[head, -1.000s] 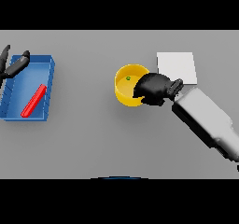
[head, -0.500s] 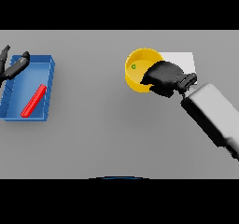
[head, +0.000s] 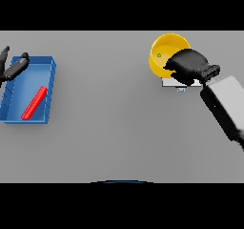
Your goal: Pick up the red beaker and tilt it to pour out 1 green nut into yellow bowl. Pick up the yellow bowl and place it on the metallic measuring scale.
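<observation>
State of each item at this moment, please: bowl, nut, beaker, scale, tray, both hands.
yellow bowl: held over the scale, upright.
green nut: inside the bowl.
red beaker: lying in the blue tray.
metallic measuring scale: mostly hidden.
right hand: gripping the bowl's rim.
left hand: idle at the tray's far corner.

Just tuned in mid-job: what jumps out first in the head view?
The yellow bowl at upper right, with a small green nut inside, is gripped at its rim by the right hand over the mostly hidden metallic scale. At far left, a red beaker lies in a blue tray, with the left hand at the tray's upper corner.
</observation>
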Action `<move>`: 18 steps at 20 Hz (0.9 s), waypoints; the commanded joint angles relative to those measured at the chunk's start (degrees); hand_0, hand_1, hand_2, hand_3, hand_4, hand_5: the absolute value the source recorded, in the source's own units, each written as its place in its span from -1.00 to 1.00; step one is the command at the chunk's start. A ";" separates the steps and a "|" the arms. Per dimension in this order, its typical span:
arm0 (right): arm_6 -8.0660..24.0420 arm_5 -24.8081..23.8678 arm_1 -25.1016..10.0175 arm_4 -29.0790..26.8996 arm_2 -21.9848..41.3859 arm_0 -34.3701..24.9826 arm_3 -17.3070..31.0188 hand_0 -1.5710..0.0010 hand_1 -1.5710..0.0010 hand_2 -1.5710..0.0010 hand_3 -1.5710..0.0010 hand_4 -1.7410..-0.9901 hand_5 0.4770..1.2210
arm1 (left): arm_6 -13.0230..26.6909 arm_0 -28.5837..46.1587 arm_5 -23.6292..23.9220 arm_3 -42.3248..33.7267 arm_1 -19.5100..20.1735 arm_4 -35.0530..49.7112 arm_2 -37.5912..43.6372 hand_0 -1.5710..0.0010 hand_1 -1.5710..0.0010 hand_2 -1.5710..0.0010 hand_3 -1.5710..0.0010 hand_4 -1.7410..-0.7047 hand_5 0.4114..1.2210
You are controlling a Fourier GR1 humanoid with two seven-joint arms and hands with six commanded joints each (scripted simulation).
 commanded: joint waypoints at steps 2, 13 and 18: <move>-0.13 -1.11 -0.09 0.03 -0.90 -1.16 4.11 -1.00 -1.00 -0.96 -0.46 -1.00 1.00 | 0.53 0.38 0.15 0.55 -0.22 -0.49 -0.53 1.00 1.00 1.00 1.00 0.95 -0.20; -2.28 -6.11 2.61 -0.76 -3.22 -3.15 20.29 -0.99 -1.00 -0.79 -0.75 -1.00 1.00 | 1.51 0.19 0.01 -0.81 0.83 -0.77 -0.75 1.00 1.00 1.00 1.00 0.96 -0.26; -3.44 -5.05 3.14 -1.73 -3.80 -4.06 23.43 -0.79 -1.00 -0.75 -0.82 -1.00 1.00 | 1.02 0.12 -0.20 0.41 0.27 -0.58 -0.47 1.00 1.00 1.00 1.00 0.96 -0.25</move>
